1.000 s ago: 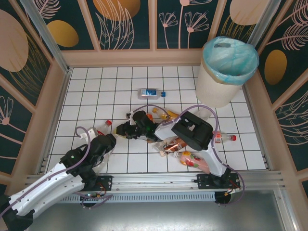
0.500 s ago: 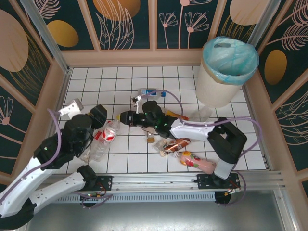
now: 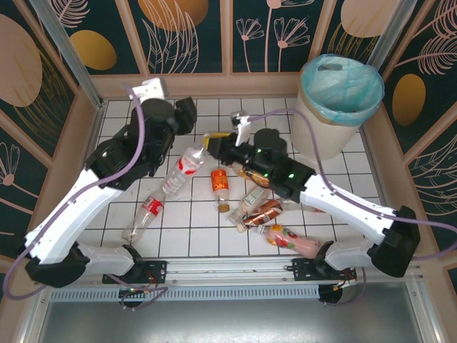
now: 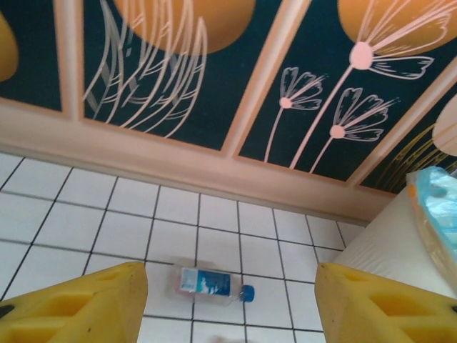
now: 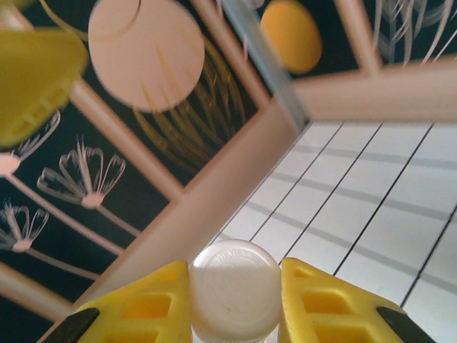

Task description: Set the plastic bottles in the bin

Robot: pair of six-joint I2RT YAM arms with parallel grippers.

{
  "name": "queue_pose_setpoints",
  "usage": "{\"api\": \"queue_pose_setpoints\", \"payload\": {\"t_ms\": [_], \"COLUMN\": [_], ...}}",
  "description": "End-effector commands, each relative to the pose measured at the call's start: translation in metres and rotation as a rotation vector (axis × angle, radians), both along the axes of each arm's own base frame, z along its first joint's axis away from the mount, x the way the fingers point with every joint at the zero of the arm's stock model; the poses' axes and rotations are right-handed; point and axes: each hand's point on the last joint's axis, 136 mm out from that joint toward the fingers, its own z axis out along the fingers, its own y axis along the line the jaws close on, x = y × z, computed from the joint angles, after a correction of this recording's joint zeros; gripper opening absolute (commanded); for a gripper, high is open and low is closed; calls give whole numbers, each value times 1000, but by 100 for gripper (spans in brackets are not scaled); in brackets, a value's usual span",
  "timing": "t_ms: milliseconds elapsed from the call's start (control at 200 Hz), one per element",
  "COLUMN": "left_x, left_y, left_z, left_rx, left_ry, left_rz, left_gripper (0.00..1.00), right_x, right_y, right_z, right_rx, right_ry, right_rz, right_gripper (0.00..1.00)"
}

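My right gripper (image 3: 211,145) is shut on the white cap (image 5: 234,294) of a clear plastic bottle with a red label (image 3: 184,166). That bottle slants down to the left from the fingers. In the right wrist view the gripper (image 5: 233,275) has the cap filling the gap between its yellow pads. My left gripper (image 3: 189,119) is raised at the back left, beside this bottle. Its jaws (image 4: 228,304) stand wide apart with nothing between them. Beyond them a blue-labelled bottle (image 4: 213,282) lies on the tiles. The bin (image 3: 314,128) with its turquoise liner stands at the back right.
More bottles lie on the tiles: a clear red-labelled one (image 3: 146,213) front left, an orange-labelled one (image 3: 220,182) in the middle, a heap (image 3: 260,213) and a pink one (image 3: 294,244) under the right arm. Walls close off three sides. The bin's white wall (image 4: 396,243) is right of the left gripper.
Both arms rose and swung toward the back. The right gripper carried the red-labelled bottle up and right from the left-middle tiles. The left gripper lifted from the front left to the back left.
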Motion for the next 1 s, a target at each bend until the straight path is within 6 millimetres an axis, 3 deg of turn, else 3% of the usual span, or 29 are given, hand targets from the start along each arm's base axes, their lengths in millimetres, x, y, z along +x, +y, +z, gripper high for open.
{"api": "queue_pose_setpoints", "payload": {"t_ms": [0, 165, 415, 475, 490, 540, 766, 996], "left_x": [9, 31, 54, 55, 61, 66, 79, 85], "left_y": [-24, -61, -109, -114, -123, -131, -164, -186], "left_z": [35, 56, 79, 87, 78, 79, 92, 92], "left_rx": [-2, -54, -162, -188, -176, -183, -202, -205], "left_ry": [-73, -111, -180, -201, -188, -197, -253, -299], "left_rz": [-74, -131, -225, -246, -251, -263, -344, -410], "left_gripper": [64, 64, 63, 63, 63, 63, 63, 64], "right_x": [15, 30, 39, 44, 45, 49, 66, 88], "right_y": [-43, -91, -141, -152, -154, -160, -175, -200], "right_z": [64, 121, 175, 183, 186, 192, 215, 219], "right_rx": [21, 58, 81, 78, 77, 74, -45, -154], "right_ry": [-163, -289, -391, -409, -415, -425, -534, -607], "right_rz": [-113, -225, -327, -359, -365, -386, -507, -600], "right_gripper": [0, 0, 0, 0, 0, 0, 0, 0]}}
